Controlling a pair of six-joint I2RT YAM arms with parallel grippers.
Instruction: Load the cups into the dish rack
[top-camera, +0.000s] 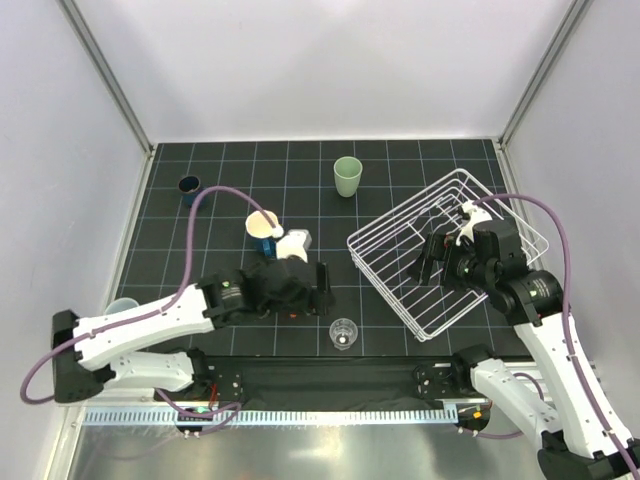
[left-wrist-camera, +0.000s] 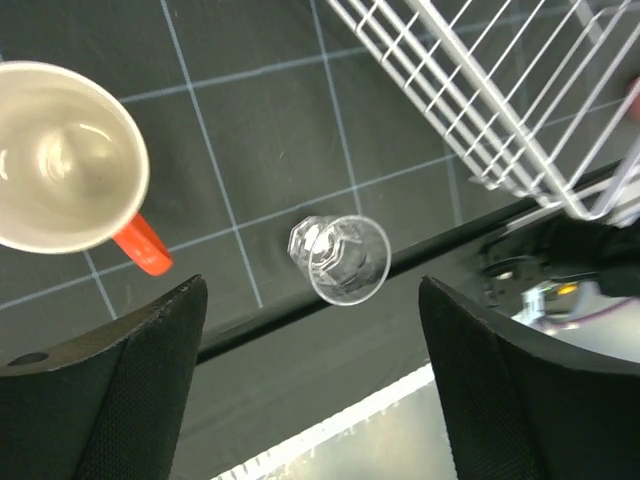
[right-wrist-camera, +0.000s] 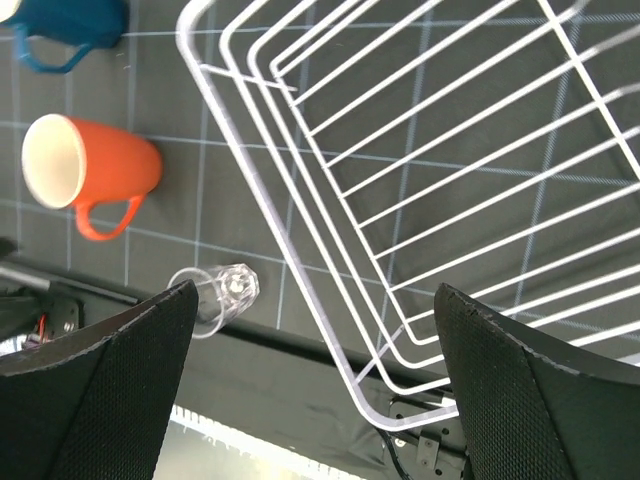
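Note:
The dish rack (top-camera: 400, 232) is a white wire basket standing at the right with nothing in it; its grid also fills the right wrist view (right-wrist-camera: 470, 130). A clear glass (top-camera: 343, 333) stands near the front edge, just left of the rack's near corner. My left gripper (top-camera: 323, 285) hovers open above and left of the clear glass (left-wrist-camera: 340, 258), which it does not touch. An orange mug (left-wrist-camera: 70, 160) with a cream inside stands beside it. My right gripper (top-camera: 430, 262) hangs open over the rack's near side, holding nothing. The pale green tumbler (top-camera: 347, 177) stands behind the rack.
A navy cup (top-camera: 189, 187) stands at the far left. A blue mug (right-wrist-camera: 70, 30) sits beyond the orange mug (right-wrist-camera: 90, 170). A pale cup (top-camera: 122, 305) peeks out at the table's left edge by my left arm. Grey walls enclose the black gridded table.

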